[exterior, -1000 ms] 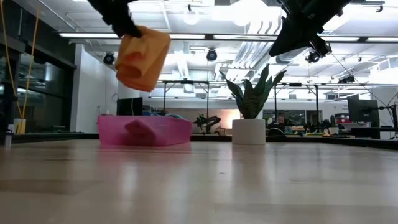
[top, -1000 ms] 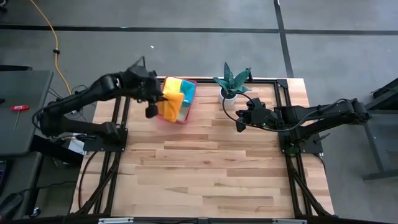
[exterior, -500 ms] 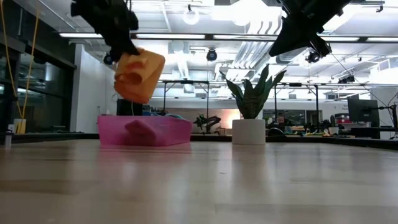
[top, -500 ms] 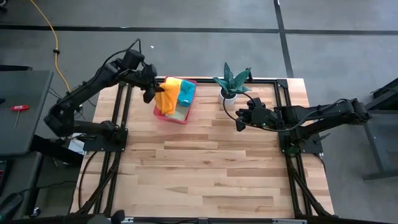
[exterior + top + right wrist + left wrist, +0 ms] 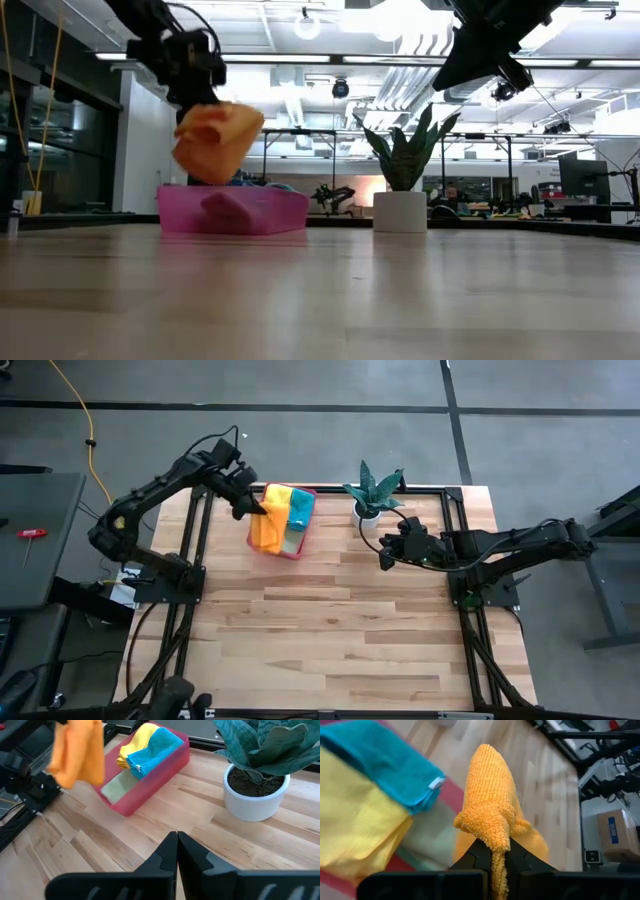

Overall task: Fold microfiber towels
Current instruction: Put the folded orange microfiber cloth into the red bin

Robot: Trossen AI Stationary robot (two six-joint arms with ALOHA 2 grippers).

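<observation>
I have the left tool pinching the orange towel, which hangs bunched in the air above the left end of the pink tray at the far left of the surface. Inside the tray I see a yellow towel, a teal towel lying on it, and a light green towel flat on the bottom. My right tool waits with fingers pressed together, holding nothing, above the surface just right of the potted plant, which stands right of the tray.
</observation>
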